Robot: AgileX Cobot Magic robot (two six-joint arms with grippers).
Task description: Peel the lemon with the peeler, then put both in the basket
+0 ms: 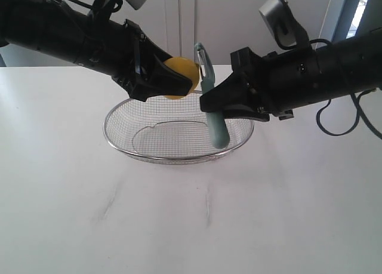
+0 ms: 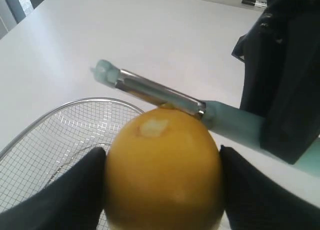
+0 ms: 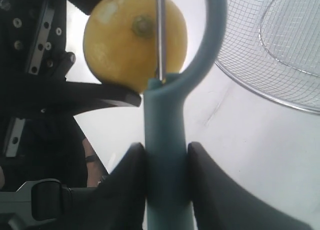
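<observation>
Lemon [image 1: 186, 71] sat clamped in left tool [image 2: 162, 190], upper centre of exterior frame, just above upper rim of basket [image 1: 179, 160]. Right tool [image 3: 165, 172] gripped peeler [image 1: 218, 134] by teal handle, near upright, blade touching lemon's skin. Basket rested on white surface [image 1: 191, 226], mid-frame.

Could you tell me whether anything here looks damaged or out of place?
Nothing stands out. The left gripper holds the lemon, the right gripper the peeler against it; the pale patch looks like peeling.
</observation>
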